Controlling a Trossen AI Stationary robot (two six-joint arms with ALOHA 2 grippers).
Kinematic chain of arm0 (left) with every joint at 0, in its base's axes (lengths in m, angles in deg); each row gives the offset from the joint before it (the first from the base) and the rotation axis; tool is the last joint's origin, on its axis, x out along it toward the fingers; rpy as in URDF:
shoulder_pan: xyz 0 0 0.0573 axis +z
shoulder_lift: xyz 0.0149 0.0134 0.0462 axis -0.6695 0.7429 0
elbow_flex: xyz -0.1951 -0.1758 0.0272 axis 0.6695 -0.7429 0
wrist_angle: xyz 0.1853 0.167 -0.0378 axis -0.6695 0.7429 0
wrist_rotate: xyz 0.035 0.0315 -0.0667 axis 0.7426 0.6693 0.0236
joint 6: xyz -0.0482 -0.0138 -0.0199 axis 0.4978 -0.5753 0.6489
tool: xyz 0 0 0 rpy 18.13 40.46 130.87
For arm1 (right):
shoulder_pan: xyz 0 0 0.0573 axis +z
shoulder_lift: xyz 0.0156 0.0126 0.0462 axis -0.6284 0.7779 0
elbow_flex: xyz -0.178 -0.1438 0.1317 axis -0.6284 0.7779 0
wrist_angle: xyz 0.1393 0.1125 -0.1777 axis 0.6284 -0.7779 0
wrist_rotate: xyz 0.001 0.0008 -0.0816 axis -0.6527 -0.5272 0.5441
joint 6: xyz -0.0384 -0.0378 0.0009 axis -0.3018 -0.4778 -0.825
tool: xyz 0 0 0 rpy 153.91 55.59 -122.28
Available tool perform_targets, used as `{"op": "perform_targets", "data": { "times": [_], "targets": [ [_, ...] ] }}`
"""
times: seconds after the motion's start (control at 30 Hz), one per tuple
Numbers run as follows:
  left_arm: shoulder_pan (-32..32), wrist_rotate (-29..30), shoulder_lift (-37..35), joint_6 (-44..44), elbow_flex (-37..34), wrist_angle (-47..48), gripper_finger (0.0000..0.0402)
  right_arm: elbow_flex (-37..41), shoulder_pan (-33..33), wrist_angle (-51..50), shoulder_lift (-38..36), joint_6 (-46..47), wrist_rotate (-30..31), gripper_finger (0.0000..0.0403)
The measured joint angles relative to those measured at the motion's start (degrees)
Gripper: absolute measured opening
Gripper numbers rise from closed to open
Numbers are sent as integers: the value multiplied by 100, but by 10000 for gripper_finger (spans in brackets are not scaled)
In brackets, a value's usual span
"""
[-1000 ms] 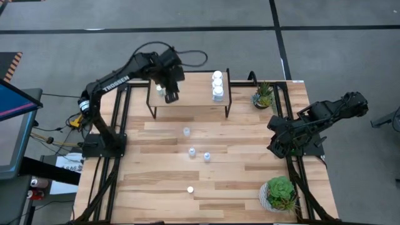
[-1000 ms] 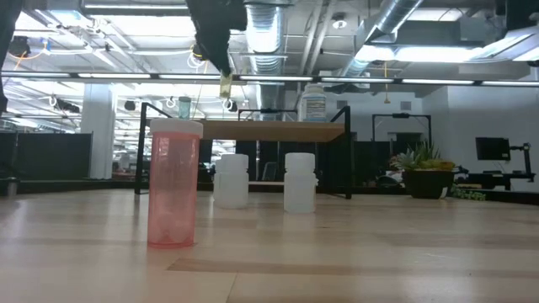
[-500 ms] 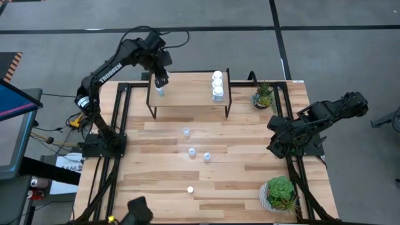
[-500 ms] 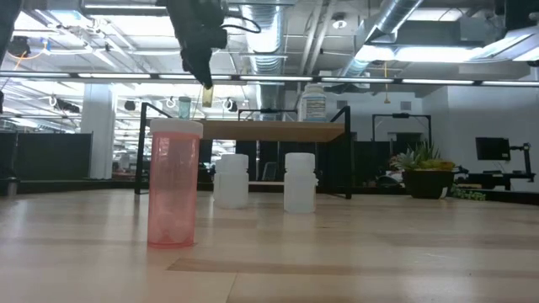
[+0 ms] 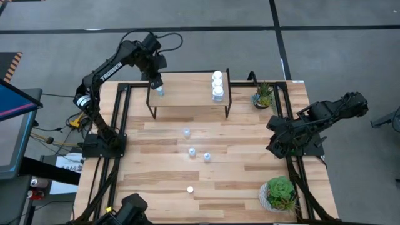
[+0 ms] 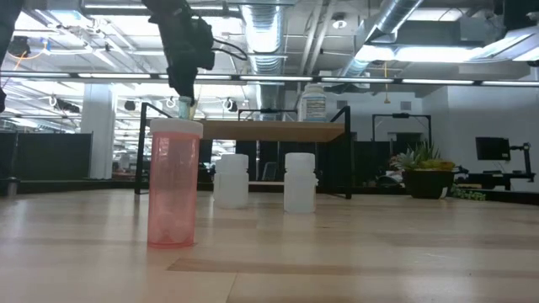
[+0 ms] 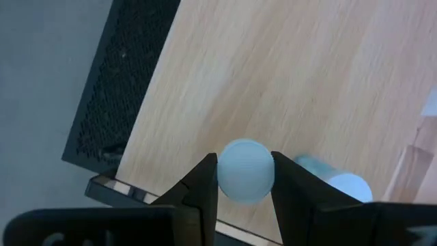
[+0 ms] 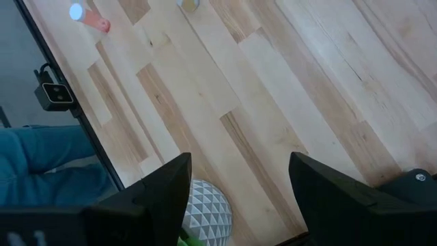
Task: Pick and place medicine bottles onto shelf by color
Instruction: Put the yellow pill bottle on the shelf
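Nearest the low camera stands 1 pink translucent bottle (image 6: 174,183) with a white cap, upright on the light-wood surface (image 5: 237,181); from above it sits alone near the front edge. Behind it, 2 white bottles (image 6: 232,180) stand side by side, with a third small one further in on the surface (3 show from above in a loose cluster mid-surface). A large green plant (image 5: 280,192) sits at the front right corner, well apart from them, and a smaller plant (image 5: 264,94) at the back right beside the shelf.

The right gripper (image 8: 235,195) hangs at the right edge of the surface, its fingers spread wide and holding nothing.

Further back stands the shelf (image 5: 187,92) on black legs. 3 white bottles (image 5: 217,85) stand in a row at its right end. At its left end the left gripper (image 7: 244,198) is closed narrow on a pale-blue bottle (image 7: 245,171), held just over the board's left corner; another pale-blue bottle (image 7: 333,179) stands just beside it.

Beyond the surface the room shows grey floor, ceiling ducts and strip lights. A dark object (image 5: 132,209) shows at the front edge, below the surface.
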Motion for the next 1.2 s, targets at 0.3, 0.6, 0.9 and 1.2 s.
{"op": "perform_targets", "data": {
  "times": [0.3,0.6,0.9,1.2],
  "targets": [
    [35,-235,0,-217,-24,-199,87,0,0,57,0,-2,3,270],
    [183,-263,0,-402,-24,-197,87,0,0,57,0,-7,4,270],
    [359,-567,0,-343,-24,-60,87,0,0,57,0,-17,7,270],
    [334,-410,0,-535,-24,-68,87,0,0,57,2,-15,7,270]
  ]
}}
